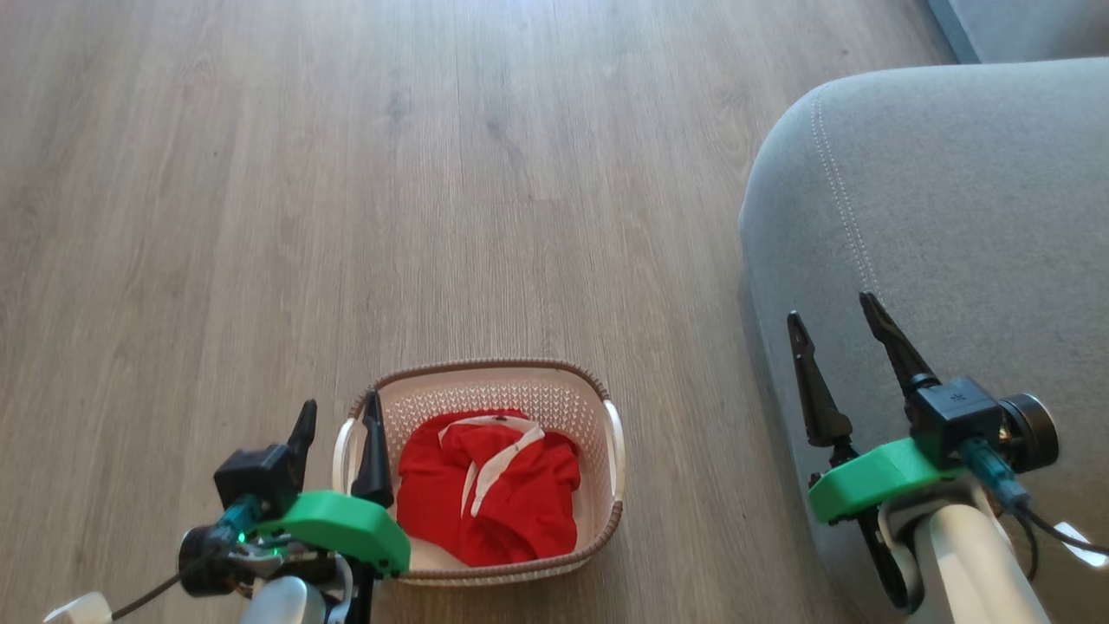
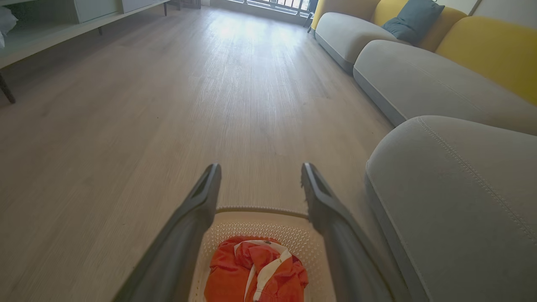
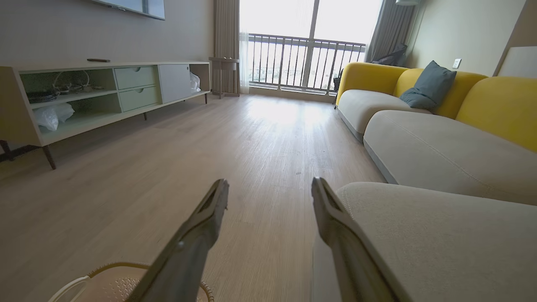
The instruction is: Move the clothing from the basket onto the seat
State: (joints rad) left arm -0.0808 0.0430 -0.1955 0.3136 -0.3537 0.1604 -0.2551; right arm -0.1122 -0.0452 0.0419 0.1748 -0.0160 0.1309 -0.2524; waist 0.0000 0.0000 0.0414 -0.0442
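The red clothing (image 1: 489, 490) with white trim lies bunched inside the cream basket (image 1: 554, 394) on the wooden floor; from the left wrist the clothing (image 2: 256, 270) and the basket (image 2: 260, 224) show below the fingers. My left gripper (image 1: 340, 407) hovers open over the basket's left rim, nothing between its fingers. The grey seat (image 1: 953, 199) rises at the right. My right gripper (image 1: 832, 308) stands open above the seat's front edge, holding nothing. From the right wrist, the seat (image 3: 440, 235) lies right of the gripper (image 3: 268, 184) and the basket's rim (image 3: 105, 268) sits at bottom left.
Bare wooden floor (image 1: 346, 173) spreads ahead and to the left. Further grey sofa cushions (image 3: 436, 147) with yellow backs and a dark pillow (image 3: 428, 86) run along the right. A low media cabinet (image 3: 105, 92) lines the left wall, a balcony railing (image 3: 302, 61) at the far end.
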